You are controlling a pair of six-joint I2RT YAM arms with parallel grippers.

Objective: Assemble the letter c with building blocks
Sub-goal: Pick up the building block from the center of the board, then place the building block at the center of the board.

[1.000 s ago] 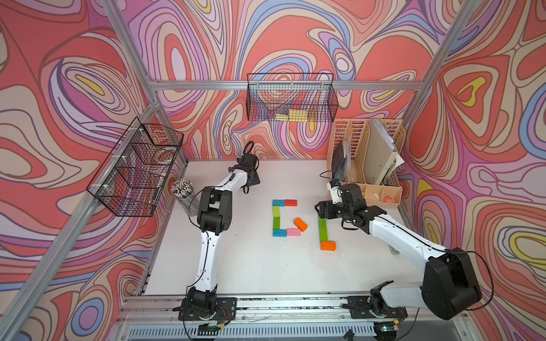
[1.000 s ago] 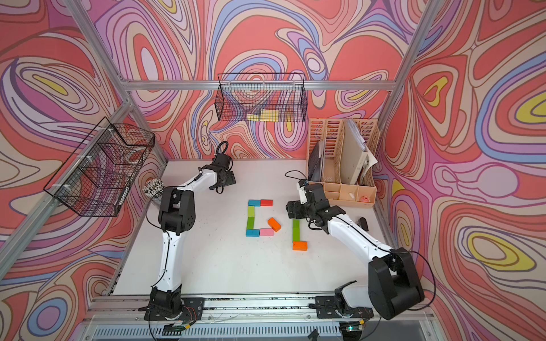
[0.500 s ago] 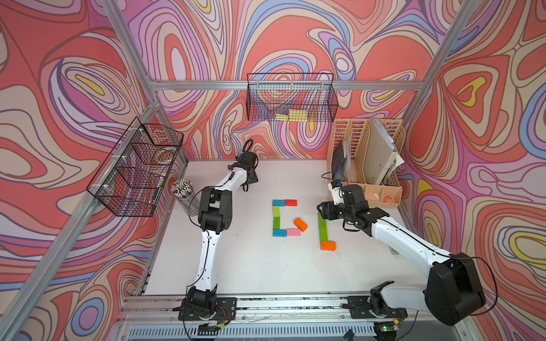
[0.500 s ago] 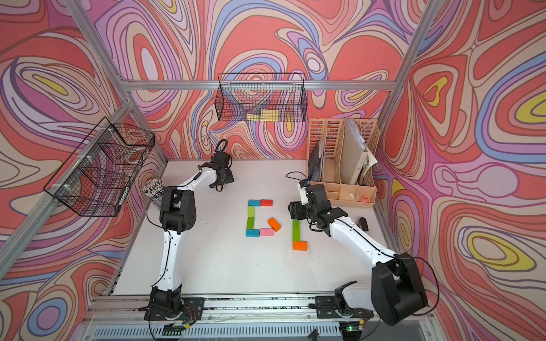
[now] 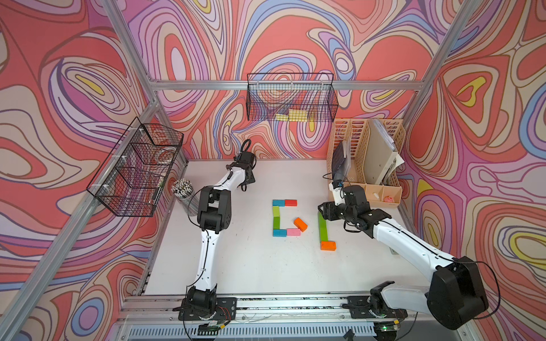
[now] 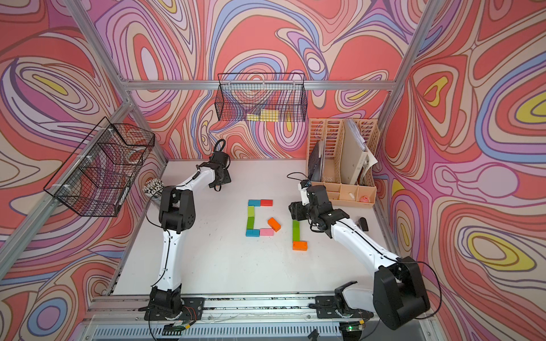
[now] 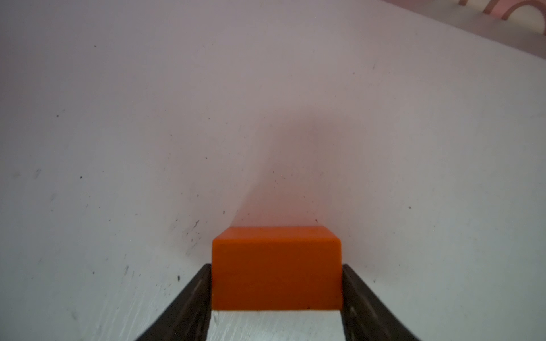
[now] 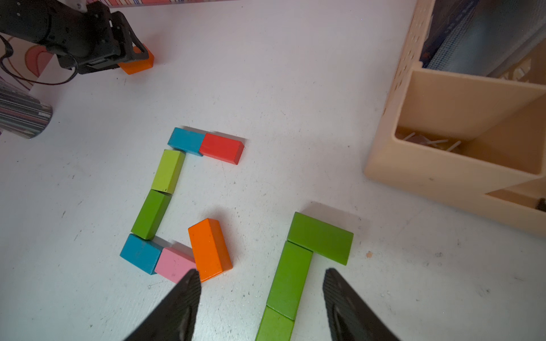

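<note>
White tabletop (image 5: pixel 251 265) under swirling pink walls (image 5: pixel 295 35), and both arms are out! Left gripper (image 7: pixel 276 267) sits by the far edge, its fingers (image 7: pixel 195 295) pressed against both sides of an orange brick (image 7: pixel 276 277) resting on the surface. Right gripper (image 8: pixel 261 272) hangs toward the right edge, jaws well apart, straddling a green row (image 8: pixel 289 274) without touching it. Mid-table lies the C outline (image 5: pixel 276 223): blue and red across the far side, two greens down the left, blue and a pink brick (image 5: pixel 293 232) along the near side. A tilted orange brick (image 5: pixel 300 224) touches that pink one.
</note>
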